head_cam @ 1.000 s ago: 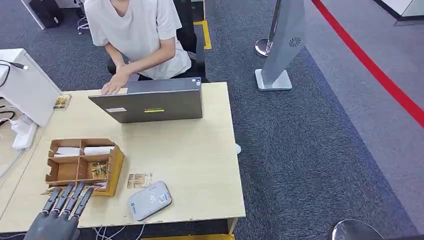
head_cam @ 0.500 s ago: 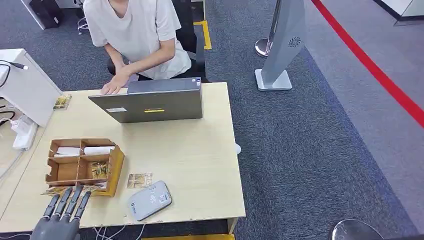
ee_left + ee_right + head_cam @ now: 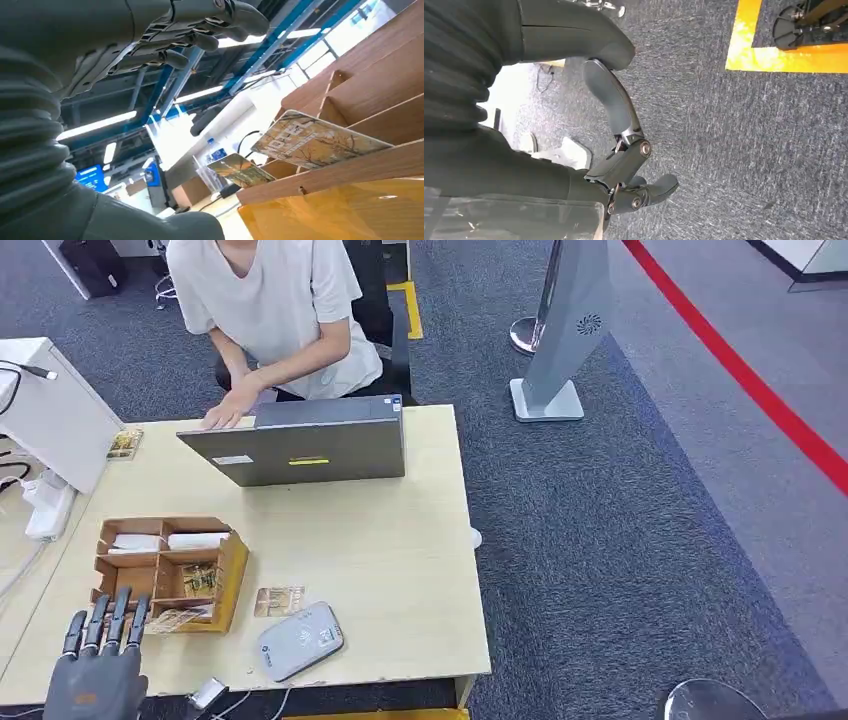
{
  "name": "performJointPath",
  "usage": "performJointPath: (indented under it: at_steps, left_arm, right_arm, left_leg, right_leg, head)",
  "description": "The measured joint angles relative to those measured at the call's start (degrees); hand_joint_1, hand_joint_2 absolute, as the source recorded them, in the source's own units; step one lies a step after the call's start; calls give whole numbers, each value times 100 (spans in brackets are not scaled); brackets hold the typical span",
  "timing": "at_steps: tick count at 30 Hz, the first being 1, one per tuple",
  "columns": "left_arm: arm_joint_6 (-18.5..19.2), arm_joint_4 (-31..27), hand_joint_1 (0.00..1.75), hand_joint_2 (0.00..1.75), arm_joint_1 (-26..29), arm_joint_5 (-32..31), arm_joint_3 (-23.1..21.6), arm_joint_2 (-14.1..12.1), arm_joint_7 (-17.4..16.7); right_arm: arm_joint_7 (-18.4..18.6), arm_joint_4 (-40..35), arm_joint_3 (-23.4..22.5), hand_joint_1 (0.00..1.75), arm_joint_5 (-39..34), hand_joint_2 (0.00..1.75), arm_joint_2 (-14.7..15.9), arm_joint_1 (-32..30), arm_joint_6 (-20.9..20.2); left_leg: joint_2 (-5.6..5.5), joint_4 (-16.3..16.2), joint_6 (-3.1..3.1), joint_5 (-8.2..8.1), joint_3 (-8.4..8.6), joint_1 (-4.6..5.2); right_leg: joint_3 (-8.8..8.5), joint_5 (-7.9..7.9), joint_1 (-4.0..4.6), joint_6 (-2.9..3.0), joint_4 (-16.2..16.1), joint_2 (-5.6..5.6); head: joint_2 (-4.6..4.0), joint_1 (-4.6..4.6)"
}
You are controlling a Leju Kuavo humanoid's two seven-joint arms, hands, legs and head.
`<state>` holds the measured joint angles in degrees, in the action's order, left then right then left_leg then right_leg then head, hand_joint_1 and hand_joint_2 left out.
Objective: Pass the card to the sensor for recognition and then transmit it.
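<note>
— Where is the yellow patterned card (image 3: 176, 619) sitting?
— It's poking out of the brown wooden divided box (image 3: 232, 558), near edge, long axis sideways.
— Nearest hand?
— The left hand (image 3: 97, 662), hovering empty just short of it, fingers extended apart. The right hand (image 3: 624, 150) is hanging, loosely curled, holding nothing.

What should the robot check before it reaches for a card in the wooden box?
1. Left hand free to grab: ok, it holds nothing and its fingers point toward the wooden box.
2. Card reachable: ok, it sticks out of the box's near slot, just ahead of the fingers.
3. Sensor clear on top: ok, nothing lies on it; a second card lies beside it.
4. Path from box to sensor: ok, bare table between them.
5. Person out of the way: ok, their hands are at the laptop.
6. Right hand: ok, hanging over the carpet, holding nothing.
</note>
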<state>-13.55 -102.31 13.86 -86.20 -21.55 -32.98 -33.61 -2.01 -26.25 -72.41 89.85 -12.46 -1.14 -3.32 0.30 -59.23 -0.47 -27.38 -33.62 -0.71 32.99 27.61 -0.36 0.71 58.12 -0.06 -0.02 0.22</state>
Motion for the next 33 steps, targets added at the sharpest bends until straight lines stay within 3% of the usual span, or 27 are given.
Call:
performJointPath:
  at_steps: [9, 33]
  left_arm:
    - [-245, 610, 0, 175, -526, -2, -523, -70, -335]
    - [-273, 1165, 0, 175, -919, -2, -1093, -68, -437]
  right_arm:
    - [44, 186, 177, 0, 0, 175, 79, 2, 79]
    - [2, 359, 265, 0, 0, 175, 125, 4, 140]
  left_leg:
    - [0, 0, 0, -1, -2, 1]
    - [1, 0, 0, -1, -2, 1]
  right_leg:
    - [1, 0, 0, 0, 0, 0]
    - [1, 0, 0, 0, 0, 1]
  head:
    - [0, 0]
    - [0, 0]
